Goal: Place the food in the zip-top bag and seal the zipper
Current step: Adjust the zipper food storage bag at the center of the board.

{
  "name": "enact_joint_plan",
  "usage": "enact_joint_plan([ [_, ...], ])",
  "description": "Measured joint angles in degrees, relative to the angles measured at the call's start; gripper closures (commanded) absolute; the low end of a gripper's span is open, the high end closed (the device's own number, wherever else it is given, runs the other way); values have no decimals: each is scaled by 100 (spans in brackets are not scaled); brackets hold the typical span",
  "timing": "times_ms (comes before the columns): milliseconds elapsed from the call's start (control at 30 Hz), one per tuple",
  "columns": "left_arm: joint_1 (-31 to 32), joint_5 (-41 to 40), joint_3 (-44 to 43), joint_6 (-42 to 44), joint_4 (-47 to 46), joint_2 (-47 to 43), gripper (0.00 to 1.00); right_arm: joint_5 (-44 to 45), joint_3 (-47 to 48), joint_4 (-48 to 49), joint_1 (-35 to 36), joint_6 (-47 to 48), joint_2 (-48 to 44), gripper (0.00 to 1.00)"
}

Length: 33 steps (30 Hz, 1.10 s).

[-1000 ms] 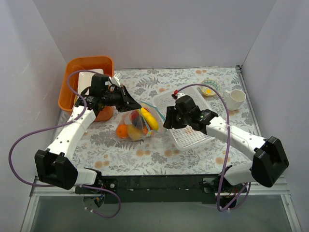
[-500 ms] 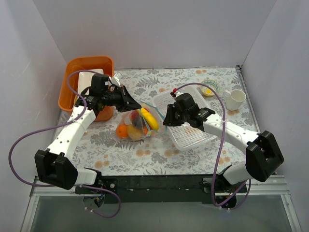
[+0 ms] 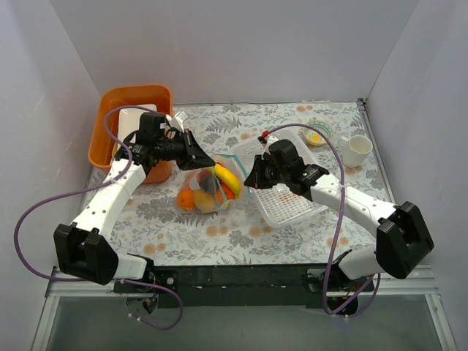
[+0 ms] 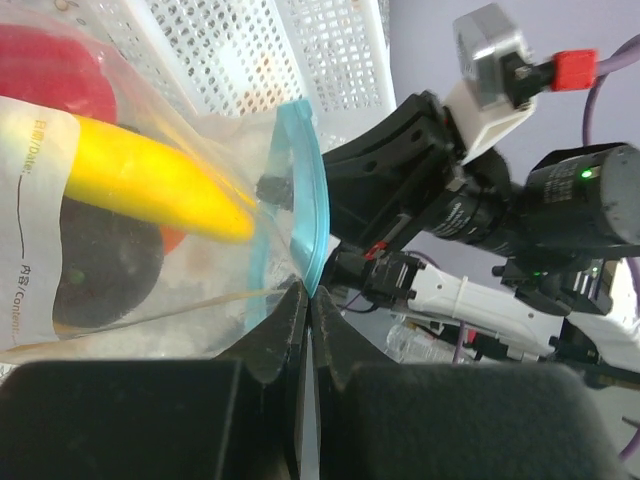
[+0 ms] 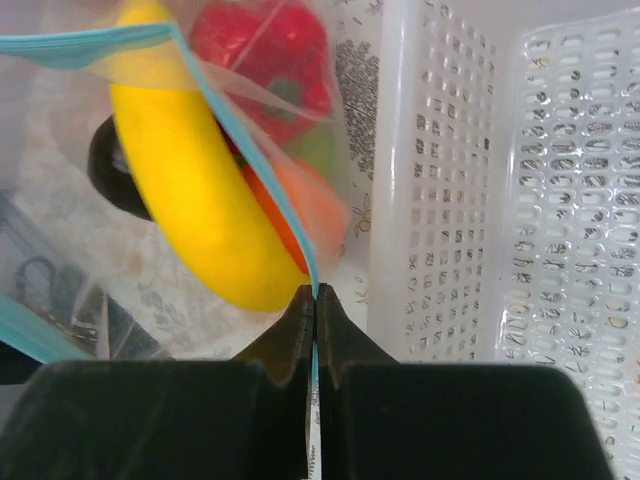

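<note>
The bag [image 3: 207, 191] is lying beside the basket [image 3: 292, 205], with the food [image 3: 227, 179] sitting inside; the mouth [image 5: 250, 165] is being held open by both sides; the left gripper [image 4: 308, 292] is pinching one side, fully closed; the right gripper [image 5: 315, 292] is clamping the other.

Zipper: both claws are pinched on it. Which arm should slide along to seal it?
Right, probably. The right claw grips the zipper partway along one side, the strip running straight away over the banana. The left claw pins the other side, a fair anchor.
</note>
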<state>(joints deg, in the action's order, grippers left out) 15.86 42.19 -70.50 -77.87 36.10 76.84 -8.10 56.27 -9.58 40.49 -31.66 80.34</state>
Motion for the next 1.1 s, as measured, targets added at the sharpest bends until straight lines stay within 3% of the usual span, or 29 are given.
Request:
enact_joint_plan([
  [367,0,450,-31,511,505,339,98,-595,184,704,-22,-267,-356,99],
  [533,9,514,-356,424,466,350,97,-986,741,826,-35,-302,-15,99],
  [833,400,678,-363,352,254,612,91,-890,957,929,-39,-459,417,99],
  [867,461,686,-306,339,197,643,82,-839,957,920,-42,-466,428,99],
  [933,577,693,-201,299,109,704,81,-713,957,914,-42,-470,424,99],
  [1067,750,619,-63,184,-39,813,25,-334,957,743,-55,-485,339,99],
  [1100,772,557,-33,155,-87,815,15,-225,960,612,-66,-487,293,99],
])
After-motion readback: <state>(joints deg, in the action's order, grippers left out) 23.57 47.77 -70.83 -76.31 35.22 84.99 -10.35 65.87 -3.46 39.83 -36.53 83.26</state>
